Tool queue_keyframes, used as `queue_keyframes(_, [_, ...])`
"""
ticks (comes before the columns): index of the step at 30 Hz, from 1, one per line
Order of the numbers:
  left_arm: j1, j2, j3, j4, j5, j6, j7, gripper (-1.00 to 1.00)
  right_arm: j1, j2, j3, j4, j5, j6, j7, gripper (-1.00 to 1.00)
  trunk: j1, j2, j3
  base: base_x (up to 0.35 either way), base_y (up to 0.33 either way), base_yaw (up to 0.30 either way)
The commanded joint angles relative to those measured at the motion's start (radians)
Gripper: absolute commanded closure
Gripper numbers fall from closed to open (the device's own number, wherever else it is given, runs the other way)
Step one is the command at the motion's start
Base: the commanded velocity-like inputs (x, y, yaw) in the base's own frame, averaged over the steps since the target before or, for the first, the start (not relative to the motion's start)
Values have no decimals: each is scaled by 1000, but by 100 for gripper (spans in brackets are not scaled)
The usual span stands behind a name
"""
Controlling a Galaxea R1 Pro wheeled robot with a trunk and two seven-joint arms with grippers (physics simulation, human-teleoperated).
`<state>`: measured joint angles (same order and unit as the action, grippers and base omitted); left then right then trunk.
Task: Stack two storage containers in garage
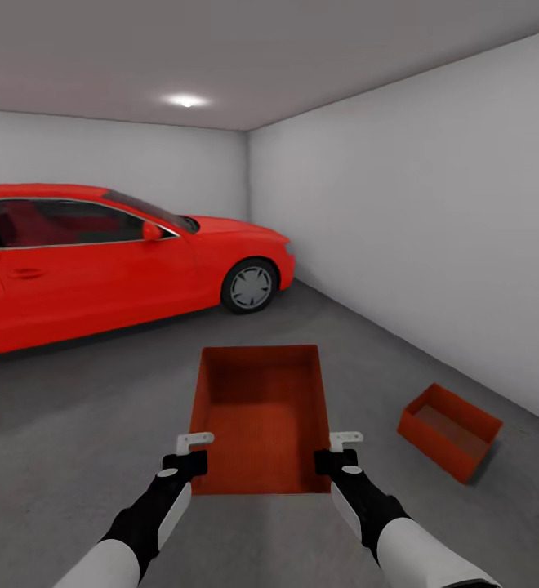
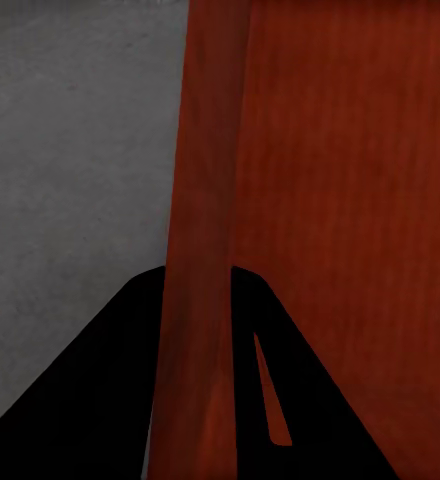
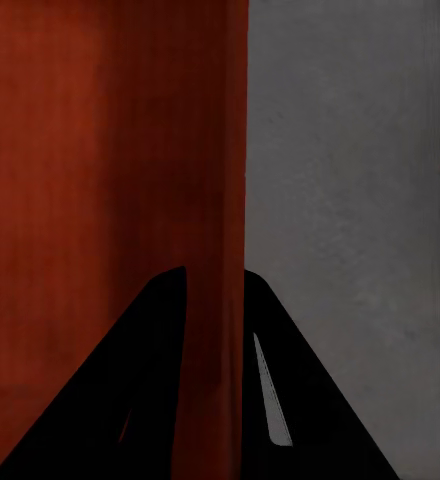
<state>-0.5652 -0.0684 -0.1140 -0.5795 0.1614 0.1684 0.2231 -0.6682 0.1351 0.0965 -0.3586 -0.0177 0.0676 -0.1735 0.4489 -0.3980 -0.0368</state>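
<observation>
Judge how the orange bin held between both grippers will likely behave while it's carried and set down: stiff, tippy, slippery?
The held container probably stays stiff: its thin walls look straight though the left gripper and right gripper pinch opposite sides. It appears empty, so likely light. Held near one end, the far end may dip. Its flat base should sit steadily on the other container.

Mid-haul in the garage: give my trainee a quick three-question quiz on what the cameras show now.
1. True or false: the second container already sits on the floor.
2. What do the left hand and right hand grip: (a) the car, (b) opposite walls of the held container, (c) nothing?
3. Which side of the held container is the second container on?

Key: 1 true; 2 b; 3 the robot's right.
</observation>
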Motion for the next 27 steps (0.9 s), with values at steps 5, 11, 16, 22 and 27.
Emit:
queue_keyframes(5, [-1, 1, 16, -20, 43, -43, 14, 100, 0, -1, -14, 0, 2, 8, -12, 100, 1, -2, 1, 320, 82, -263])
queue_keyframes(11, [-1, 1, 16, -21, 43, -43, 14, 100, 0, -1, -14, 0, 2, 7, -12, 100, 1, -2, 6, 319, 46, -263])
queue_keyframes(16, [-1, 1, 16, -22, 43, -43, 15, 100, 0, -1, -14, 0, 2, 8, -12, 100, 1, -2, 9, 291, 3, -249])
queue_keyframes(22, [-1, 1, 16, -22, 43, -43, 15, 100, 0, -2, -14, 0, 1, 8, -12, 100, 1, -2, 10, 128, 0, -39])
queue_keyframes(27, [-1, 1, 16, -22, 43, -43, 15, 100, 0, -3, -14, 0, 1, 7, -12, 100, 1, -2, 10, 10, 0, -64])
